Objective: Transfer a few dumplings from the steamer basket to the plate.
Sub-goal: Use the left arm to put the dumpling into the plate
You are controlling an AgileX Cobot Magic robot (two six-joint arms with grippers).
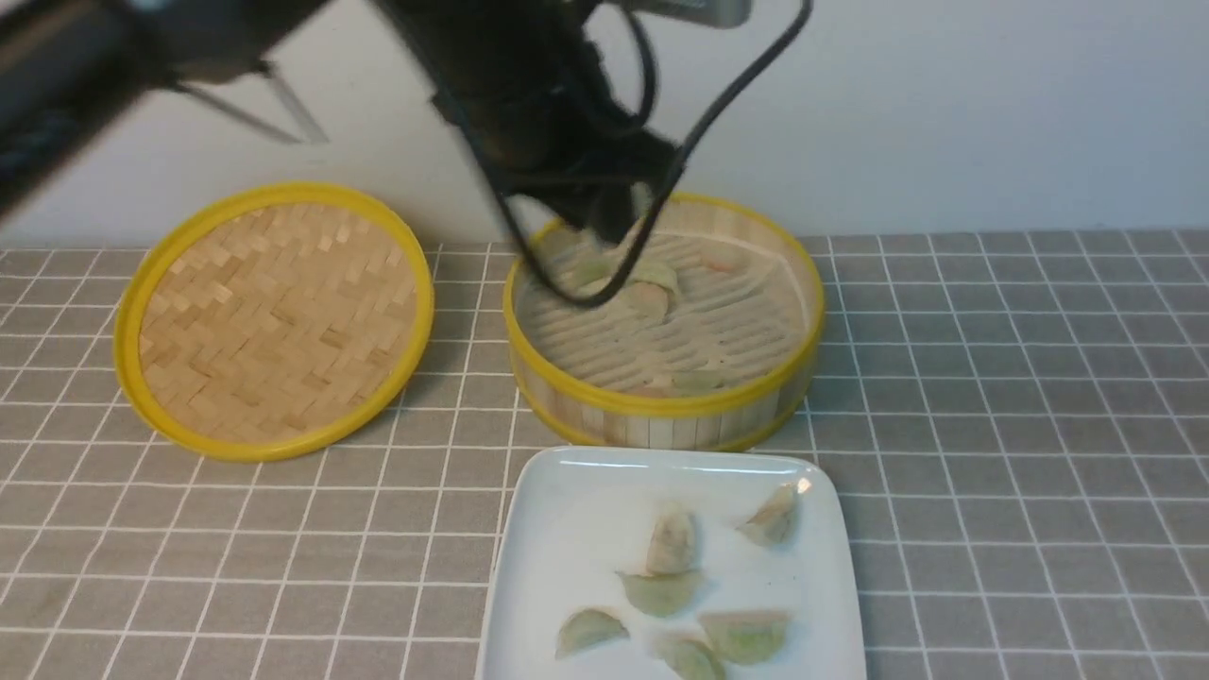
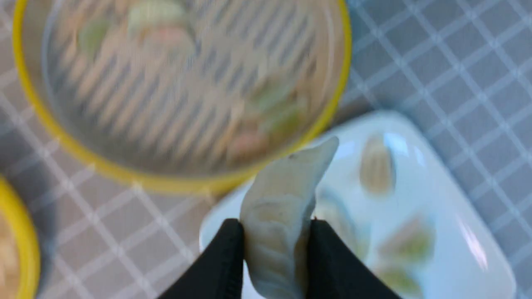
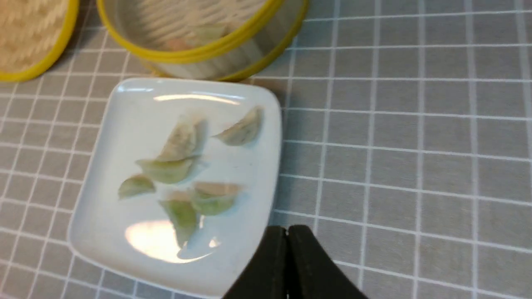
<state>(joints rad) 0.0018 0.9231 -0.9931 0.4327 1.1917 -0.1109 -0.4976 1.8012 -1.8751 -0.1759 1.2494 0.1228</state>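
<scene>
The left gripper (image 2: 276, 230) was clamped on one pleated dumpling (image 2: 286, 187), held above the steamer basket's (image 1: 661, 408) eleven-o'clock side. Transfer step: next it needed carrying toward six o'clock, over the white plate (image 1: 557, 510), then releasing. The right gripper (image 3: 286, 234) sat closed and empty.

I see my left arm (image 1: 529, 104) blurred above the steamer basket (image 1: 661, 401). Six dumplings (image 1: 661, 590) lie on the plate (image 1: 548, 529), lid (image 1: 274, 321) at left.

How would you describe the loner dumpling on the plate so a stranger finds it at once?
Find the white plate just in front of the steamer basket. Look at its far right corner. That dumpling lies alone there, apart from the five clustered others.
</scene>
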